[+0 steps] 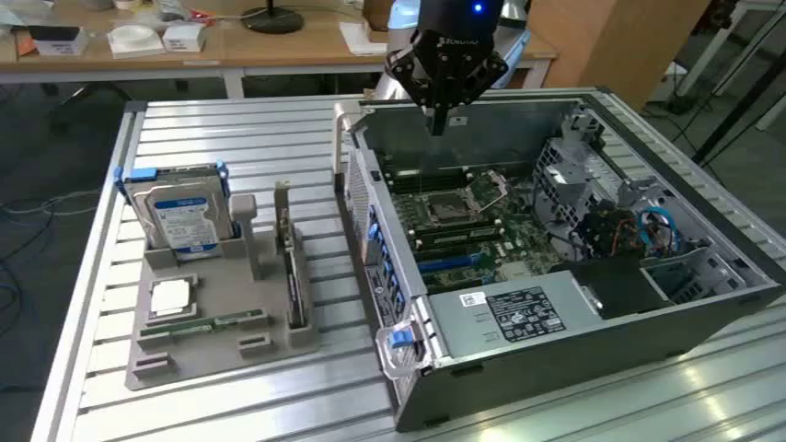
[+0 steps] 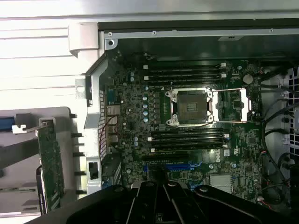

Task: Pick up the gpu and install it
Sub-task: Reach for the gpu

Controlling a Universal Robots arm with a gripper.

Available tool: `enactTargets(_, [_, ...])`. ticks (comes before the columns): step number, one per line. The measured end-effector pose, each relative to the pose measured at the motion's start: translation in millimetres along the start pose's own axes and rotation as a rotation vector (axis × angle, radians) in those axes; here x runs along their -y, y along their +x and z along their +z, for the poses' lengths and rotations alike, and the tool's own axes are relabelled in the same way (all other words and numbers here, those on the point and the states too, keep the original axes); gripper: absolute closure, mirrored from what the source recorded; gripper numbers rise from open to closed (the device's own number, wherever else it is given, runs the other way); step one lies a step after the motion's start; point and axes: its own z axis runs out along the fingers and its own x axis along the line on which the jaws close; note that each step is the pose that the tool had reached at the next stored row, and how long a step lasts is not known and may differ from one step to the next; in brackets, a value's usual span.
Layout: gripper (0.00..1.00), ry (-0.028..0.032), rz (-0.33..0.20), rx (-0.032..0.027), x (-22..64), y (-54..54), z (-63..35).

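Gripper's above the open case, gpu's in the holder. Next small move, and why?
Probably shift the arm toward the exterior view's left, over the gray holder. The gripper hangs above the open case with fingers shut on nothing, while the gpu stands on edge in that holder, untouched.

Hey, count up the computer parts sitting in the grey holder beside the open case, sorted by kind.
hard drive: 1
processor chip: 1
memory stick: 1
gpu: 1
Total: 4
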Motion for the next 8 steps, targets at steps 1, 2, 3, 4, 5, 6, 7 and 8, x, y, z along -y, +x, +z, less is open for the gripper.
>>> enactTargets(1, [0.89,0.0000,0.000,0.0000,0.0,0.0,0.0])
enactTargets(2, [0.89,0.0000,0.000,0.0000,0.0,0.0,0.0])
enactTargets(3, [0.89,0.0000,0.000,0.0000,0.0,0.0,0.0])
enactTargets(4, [0.89,0.0000,0.000,0.0000,0.0,0.0,0.0])
enactTargets(5, [0.89,0.0000,0.000,0.0000,0.0,0.0,0.0])
enactTargets(6, [0.89,0.0000,0.000,-0.0001,0.0,0.0,0.0])
enactTargets(7, [0.89,0.0000,0.000,0.0000,0.0,0.0,0.0])
enactTargets(8, [0.89,0.0000,0.000,0.0000,0.0,0.0,0.0])
